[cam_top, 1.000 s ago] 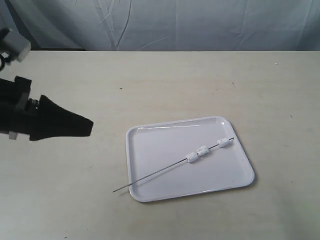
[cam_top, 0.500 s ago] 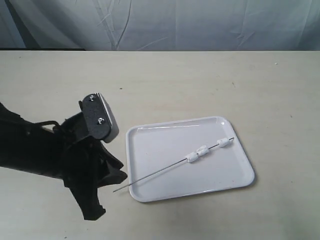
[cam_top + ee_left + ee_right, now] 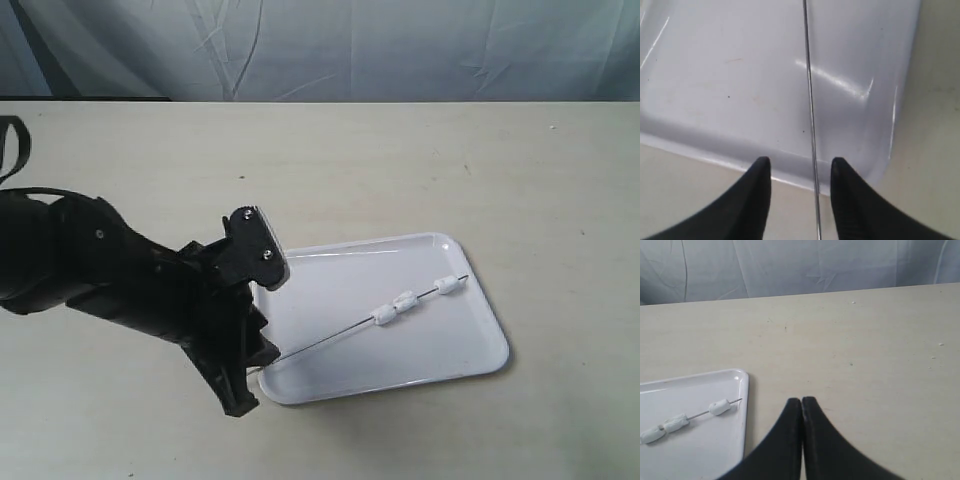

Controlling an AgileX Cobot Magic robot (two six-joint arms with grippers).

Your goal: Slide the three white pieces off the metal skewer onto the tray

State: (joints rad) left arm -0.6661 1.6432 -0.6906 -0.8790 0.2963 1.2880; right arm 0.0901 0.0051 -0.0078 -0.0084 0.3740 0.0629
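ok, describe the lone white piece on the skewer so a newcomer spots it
A glossy white rectangular plastic tray lies on the table, a thin grey metal skewer diagonal across it. Pick the small white cylindrical chunk by the skewer's end near the tray's far right corner: it sits alone, the other two chunks paired mid-skewer.

3 white pieces point(image 3: 404, 299) on metal skewer point(image 3: 340, 332) across tray point(image 3: 330, 285).
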